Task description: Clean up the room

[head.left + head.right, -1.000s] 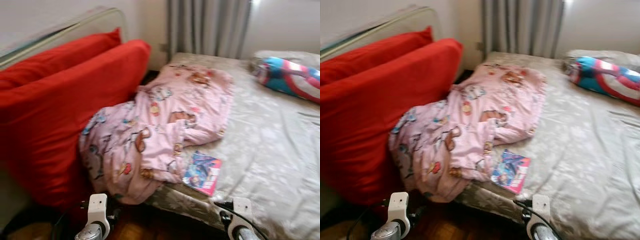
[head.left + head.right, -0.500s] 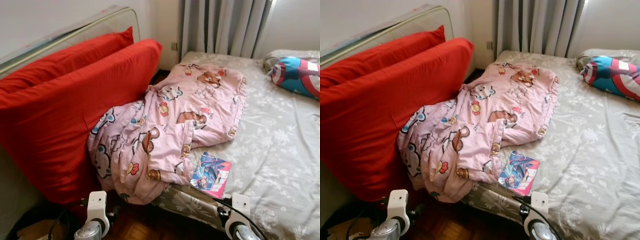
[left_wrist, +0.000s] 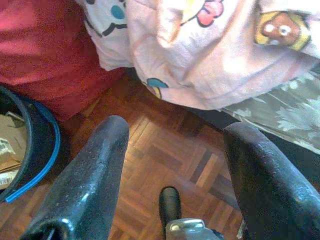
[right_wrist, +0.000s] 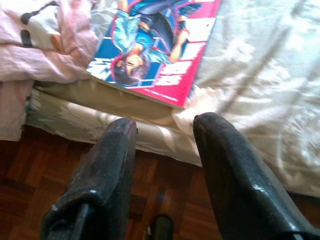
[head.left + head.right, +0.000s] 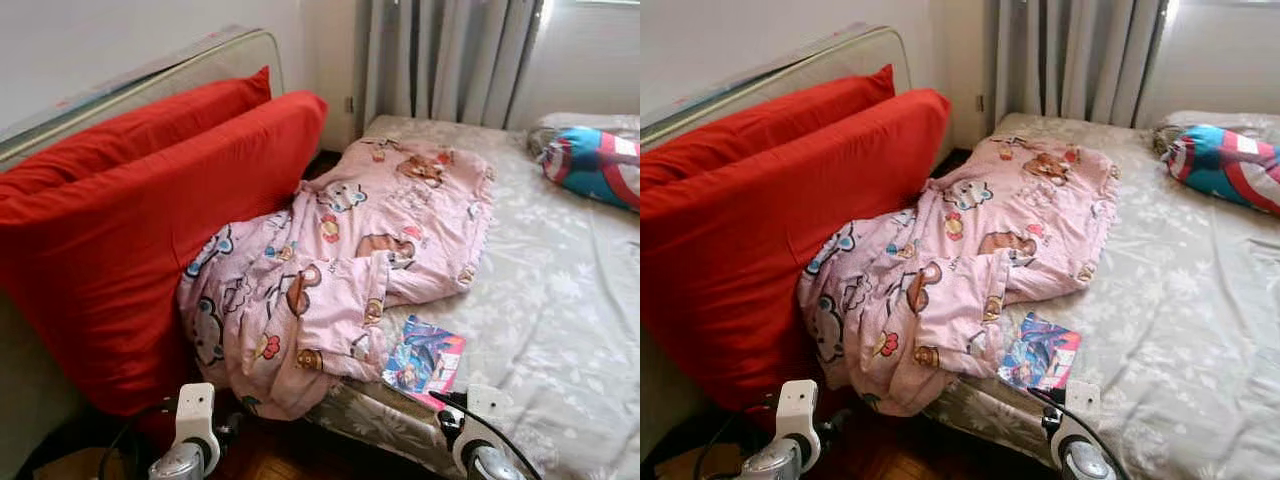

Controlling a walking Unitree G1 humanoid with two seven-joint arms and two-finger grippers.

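A crumpled pink cartoon-print blanket (image 5: 340, 270) lies across the left side of the bed (image 5: 560, 320) and hangs over its near edge. A colourful comic book (image 5: 425, 358) lies flat on the grey floral sheet beside the blanket, close to the bed's near edge; it is also the comic book (image 4: 155, 47) in the right wrist view. My right gripper (image 4: 165, 155) is open, low, just short of the bed edge below the book. My left gripper (image 3: 172, 165) is open over the parquet floor, below the blanket's hanging corner (image 3: 210, 65).
Two big red cushions (image 5: 130, 230) lean against a padded board on the left. A blue, red and white pillow (image 5: 595, 165) lies at the bed's far right. Grey curtains (image 5: 450, 60) hang behind. A dark bin with a blue rim (image 3: 30, 145) stands on the floor by the cushions.
The camera has shifted and steadied; the scene is sharper and sits slightly lower and to the right in the picture. The blanket, book and cushions lie as before.
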